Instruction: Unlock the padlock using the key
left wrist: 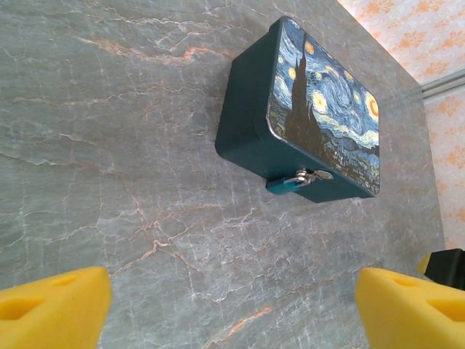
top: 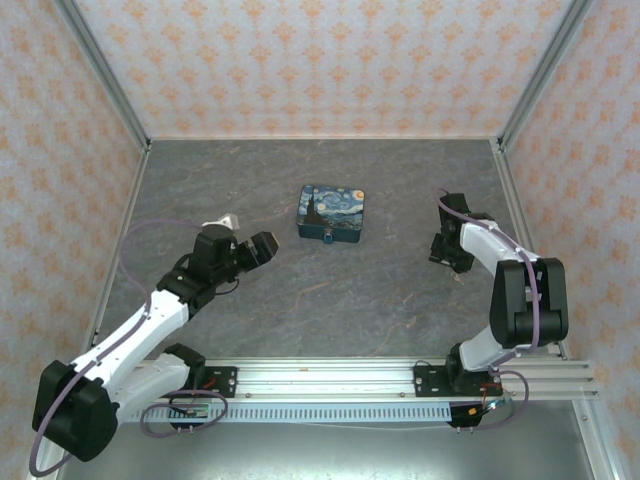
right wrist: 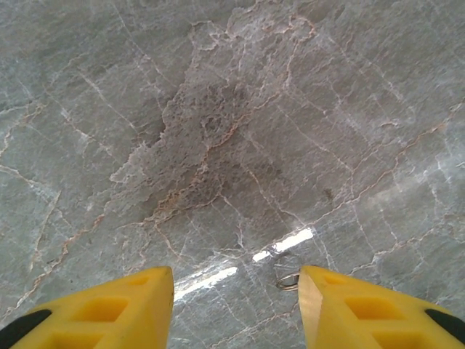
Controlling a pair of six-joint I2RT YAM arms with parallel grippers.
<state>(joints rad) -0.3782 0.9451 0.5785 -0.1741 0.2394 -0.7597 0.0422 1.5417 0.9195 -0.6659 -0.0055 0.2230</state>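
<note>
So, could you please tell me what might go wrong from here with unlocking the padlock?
1. The small metal ring lies flat on the table, close to one finger of the open right pincer, off-centre; closing could nudge it away rather than grip it.
2. The padlock is tiny and hangs on the tin, which nothing holds: the left pincer stands open, apart from it, so the tin may slide.

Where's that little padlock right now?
In the left wrist view, the padlock sits on the arm-facing wall of the swirl-painted tin, which rests near the middle of the table.
</note>
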